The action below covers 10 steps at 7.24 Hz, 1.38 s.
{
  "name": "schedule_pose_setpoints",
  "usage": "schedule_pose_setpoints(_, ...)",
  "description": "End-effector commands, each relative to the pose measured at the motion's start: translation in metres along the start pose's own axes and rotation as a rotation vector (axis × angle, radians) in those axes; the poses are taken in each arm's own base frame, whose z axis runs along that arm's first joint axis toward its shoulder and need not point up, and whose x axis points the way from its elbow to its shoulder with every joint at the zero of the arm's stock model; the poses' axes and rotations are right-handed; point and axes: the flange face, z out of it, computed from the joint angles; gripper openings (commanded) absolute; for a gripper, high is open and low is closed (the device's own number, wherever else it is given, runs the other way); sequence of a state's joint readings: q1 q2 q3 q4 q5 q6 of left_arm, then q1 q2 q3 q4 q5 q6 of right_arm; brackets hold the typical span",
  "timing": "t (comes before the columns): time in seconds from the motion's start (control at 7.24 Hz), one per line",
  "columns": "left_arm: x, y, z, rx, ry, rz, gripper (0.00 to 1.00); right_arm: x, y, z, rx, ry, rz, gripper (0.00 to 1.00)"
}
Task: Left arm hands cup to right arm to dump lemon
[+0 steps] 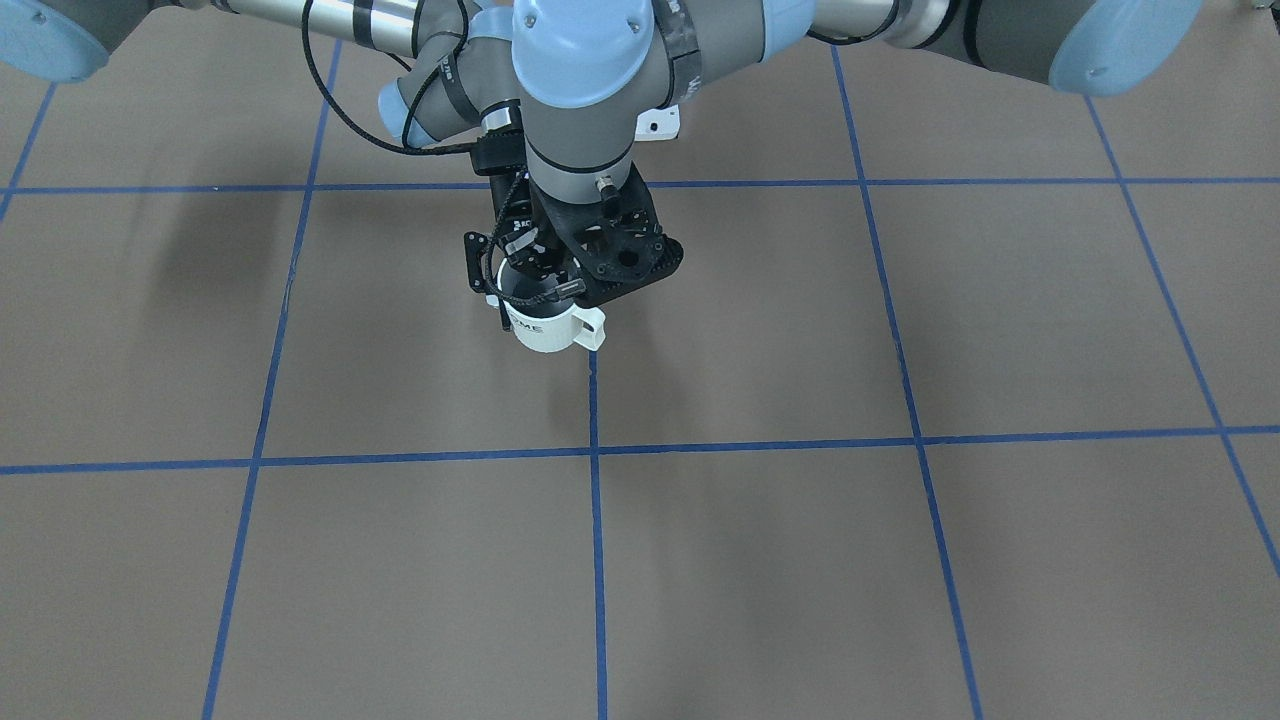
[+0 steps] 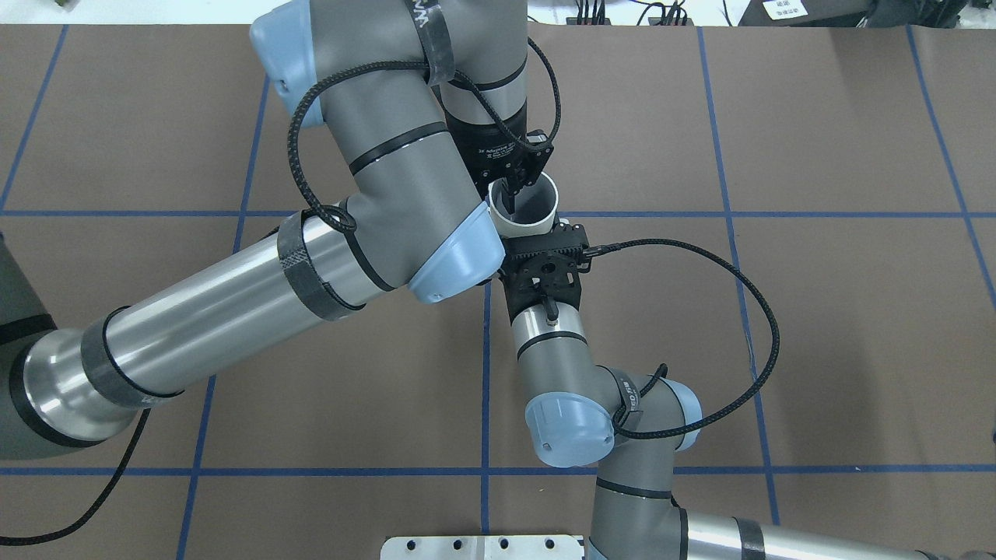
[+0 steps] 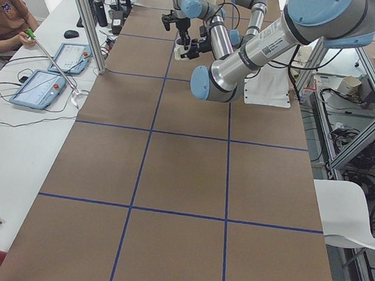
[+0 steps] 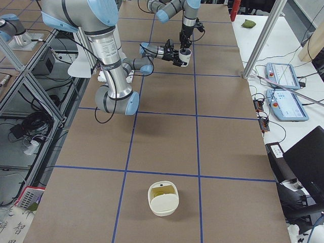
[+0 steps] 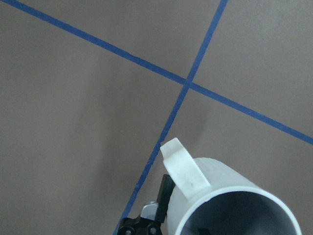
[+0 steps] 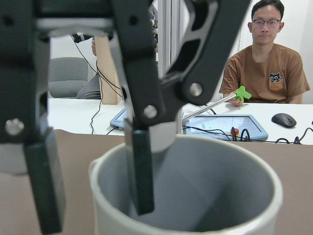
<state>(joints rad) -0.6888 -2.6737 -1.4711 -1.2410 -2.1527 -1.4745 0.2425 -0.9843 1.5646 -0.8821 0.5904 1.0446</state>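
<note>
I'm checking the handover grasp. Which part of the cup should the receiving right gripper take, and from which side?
Probably the round body of the cup below the rim, coming in level from the robot's side. The left gripper hangs from above with its fingers astride the rim, and the handle juts sideways.

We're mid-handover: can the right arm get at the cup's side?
Probably yes. The left gripper straddles the cup rim from above, one finger inside, leaving the wall below mostly bare; the right arm sits level right beside it.
</note>
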Motion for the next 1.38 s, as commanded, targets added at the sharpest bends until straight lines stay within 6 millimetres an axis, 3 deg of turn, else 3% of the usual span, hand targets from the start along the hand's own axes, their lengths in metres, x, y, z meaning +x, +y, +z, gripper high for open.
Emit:
schedule_pose_setpoints(0.0, 0.0, 0.0, 0.0, 0.001, 0.0, -0.001, 0.26, 0.0, 0.0, 0.0, 0.0, 0.0, 0.0, 0.45)
schedule_pose_setpoints(0.14, 0.0, 0.0, 0.0, -0.001, -0.001, -0.002, 0.08, -0.001, 0.0, 0.0, 0.0, -0.001, 0.001, 0.48)
schedule_pose_setpoints(0.28, -0.001, 0.0, 0.001, -0.002, -0.01, -0.008, 0.0, 0.0, -0.001, -0.001, 0.0, -0.003, -0.004, 0.99)
schedule_pose_setpoints(0.55, -0.001, 0.0, 0.0, -0.002, -0.008, -0.006, 0.0, -0.001, -0.008, -0.005, 0.004, -0.017, 0.017, 1.0)
schedule_pose_setpoints(0.97, -0.001, -0.002, -0.005, 0.001, -0.001, -0.006, 0.0, -0.002, 0.002, -0.016, -0.005, -0.042, 0.032, 1.0)
schedule_pose_setpoints(1.24, -0.001, -0.011, -0.019, 0.016, 0.013, -0.016, 0.0, -0.006, 0.009, -0.023, -0.014, -0.053, 0.034, 1.0)
